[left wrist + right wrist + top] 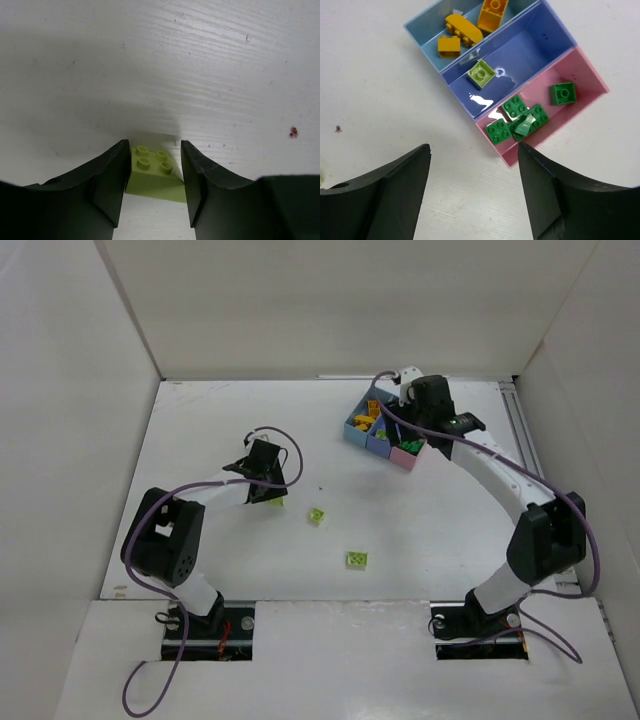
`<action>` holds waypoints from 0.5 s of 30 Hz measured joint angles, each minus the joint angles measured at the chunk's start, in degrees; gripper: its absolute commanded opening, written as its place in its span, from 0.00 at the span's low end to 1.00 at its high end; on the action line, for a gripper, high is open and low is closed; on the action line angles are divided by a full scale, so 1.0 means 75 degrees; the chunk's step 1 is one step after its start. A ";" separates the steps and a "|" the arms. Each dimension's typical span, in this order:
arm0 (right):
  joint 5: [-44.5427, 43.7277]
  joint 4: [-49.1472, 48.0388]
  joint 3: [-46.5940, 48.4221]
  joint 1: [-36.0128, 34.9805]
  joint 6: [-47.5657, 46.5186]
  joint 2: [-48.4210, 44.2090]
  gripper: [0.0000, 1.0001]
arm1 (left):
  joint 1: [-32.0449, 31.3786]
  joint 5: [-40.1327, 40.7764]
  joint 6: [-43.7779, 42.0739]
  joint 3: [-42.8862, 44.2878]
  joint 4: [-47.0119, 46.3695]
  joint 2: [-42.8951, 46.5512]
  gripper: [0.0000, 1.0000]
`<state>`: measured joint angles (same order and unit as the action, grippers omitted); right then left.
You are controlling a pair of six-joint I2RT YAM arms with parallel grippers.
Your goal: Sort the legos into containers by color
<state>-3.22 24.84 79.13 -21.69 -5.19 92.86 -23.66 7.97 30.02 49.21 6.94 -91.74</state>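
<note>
the three joined bins sit at the table's far right: the light blue bin [422,37] holds yellow-orange bricks [462,27], the darker blue bin [535,45] one lime brick [481,74], the pink bin [580,70] dark green bricks [520,120]. the right gripper [474,146] hangs over them, jaws spread and empty. the left gripper [155,150] closely flanks a lime brick on the table [152,165], contact unclear, with two more loose lime bricks [317,515] [357,559] near it on the white table [430,530] inside white walls [330,300].
</note>
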 measured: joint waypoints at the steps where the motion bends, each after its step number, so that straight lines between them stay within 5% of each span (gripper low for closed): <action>1: -0.0050 -0.0003 -0.0082 0.0035 0.0079 -0.0227 0.75 | -0.0003 -0.0003 0.0006 -0.0012 0.0012 0.0023 0.40; 15: -0.0382 -0.0300 -0.1813 0.1037 0.1084 -0.2632 0.77 | -0.0122 -0.0670 -0.0119 0.0819 -0.0044 0.0877 0.39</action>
<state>-6.09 22.59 65.54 -13.91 2.94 73.12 -24.58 2.94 29.12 55.35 6.61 -85.17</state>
